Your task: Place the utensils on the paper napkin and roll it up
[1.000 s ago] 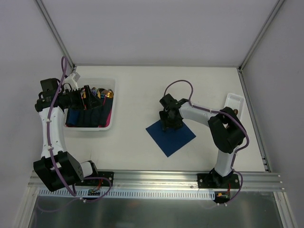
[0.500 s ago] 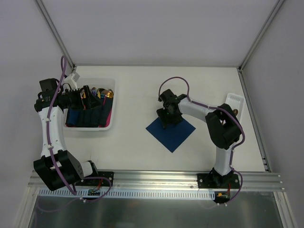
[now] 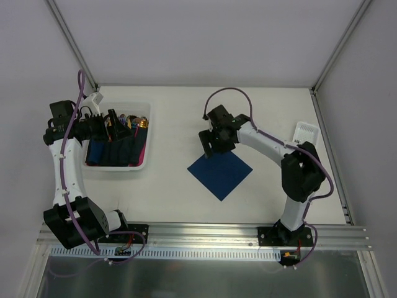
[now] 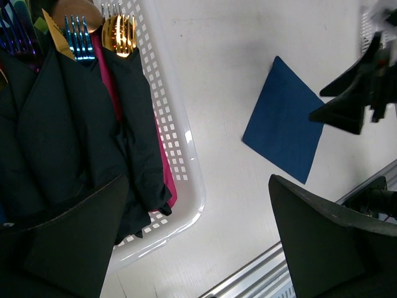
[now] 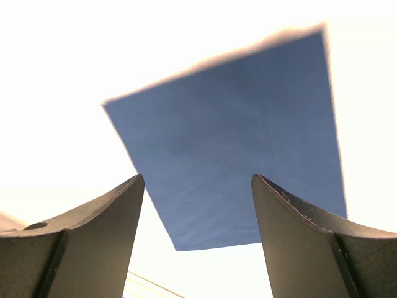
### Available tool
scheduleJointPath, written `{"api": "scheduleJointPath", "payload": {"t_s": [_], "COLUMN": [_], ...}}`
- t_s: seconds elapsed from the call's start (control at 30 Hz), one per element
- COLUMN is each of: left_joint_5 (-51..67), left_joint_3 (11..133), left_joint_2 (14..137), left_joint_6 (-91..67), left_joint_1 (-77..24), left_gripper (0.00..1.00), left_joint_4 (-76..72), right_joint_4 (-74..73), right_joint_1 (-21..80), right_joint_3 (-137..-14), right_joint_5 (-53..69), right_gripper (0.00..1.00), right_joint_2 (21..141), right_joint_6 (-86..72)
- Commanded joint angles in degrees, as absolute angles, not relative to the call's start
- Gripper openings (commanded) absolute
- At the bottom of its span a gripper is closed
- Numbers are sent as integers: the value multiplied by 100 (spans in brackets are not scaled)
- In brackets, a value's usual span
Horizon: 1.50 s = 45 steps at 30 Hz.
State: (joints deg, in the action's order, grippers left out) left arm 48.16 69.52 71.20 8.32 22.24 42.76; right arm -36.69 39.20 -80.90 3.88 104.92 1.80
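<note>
Right gripper (image 3: 209, 146): your jaws stand well apart with nothing between them. In the wrist view both fingers (image 5: 80, 248) frame the paper napkin (image 5: 229, 155) without touching it.
Left gripper (image 4: 198, 180): spread wide and empty, hanging over the basket (image 4: 180, 143) at the upper left of the overhead view.
Paper napkin: navy and flat on the table (image 3: 173, 112) near the middle of the overhead view. It is turned like a diamond, with almost its whole face showing.
Utensils (image 4: 119, 34): a gold fork head shows at the top left of your left wrist view, at one end of the basket. It lies beside a blue fork (image 4: 79, 40) and well apart from the paper napkin.
Around: dark napkins (image 4: 74, 124) fill most of the basket, and a magenta napkin (image 4: 164, 171) lies along its right wall. A white ridged tray (image 3: 307, 133) sits at the right edge of the table.
In the way: the dark napkins cover your utensils' handles. The basket's perforated wall stands between them and the paper napkin.
Right arm (image 3: 298, 174): from its base at the lower right it climbs to an elbow at mid right. From there you reach up and left, wrist tipped down at the napkin's upper-left edge.
Left arm (image 3: 65, 167): from the lower left it runs straight up the left side, then bends right over the basket.
</note>
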Motion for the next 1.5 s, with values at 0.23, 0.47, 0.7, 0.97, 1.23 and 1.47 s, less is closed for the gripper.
{"api": "scheduleJointPath", "payload": {"t_s": [0.23, 0.47, 0.7, 0.97, 1.23, 1.47], "left_joint_5": [5396, 5695, 5099, 4333, 4263, 4228], "left_joint_3": [6961, 6698, 6478, 6442, 6460, 6548], "left_joint_2": [6934, 7014, 7057, 7479, 7629, 7708], "left_joint_6": [1178, 1345, 1336, 1257, 1257, 1248], "left_joint_1": [2268, 2268, 2127, 1872, 1872, 1863], "left_gripper": [99, 99, 99, 99, 99, 99], "left_joint_4": [4271, 4166, 3982, 3850, 3841, 3841], "right_joint_4": [-4851, -4913, -4913, -4816, -4562, -4298], "right_joint_1": [1963, -813, -1318, -1380, -1512, -1573], "right_joint_3": [-9089, -8675, -8473, -8323, -7963, -7656], "right_joint_5": [518, 536, -348, -958, -1090, -932], "right_gripper": [65, 44, 27, 26, 28, 33], "right_joint_2": [8562, 8770, 9623, 10327, 10617, 10828], "right_joint_6": [237, 89, 184, 27, -149, -132]}}
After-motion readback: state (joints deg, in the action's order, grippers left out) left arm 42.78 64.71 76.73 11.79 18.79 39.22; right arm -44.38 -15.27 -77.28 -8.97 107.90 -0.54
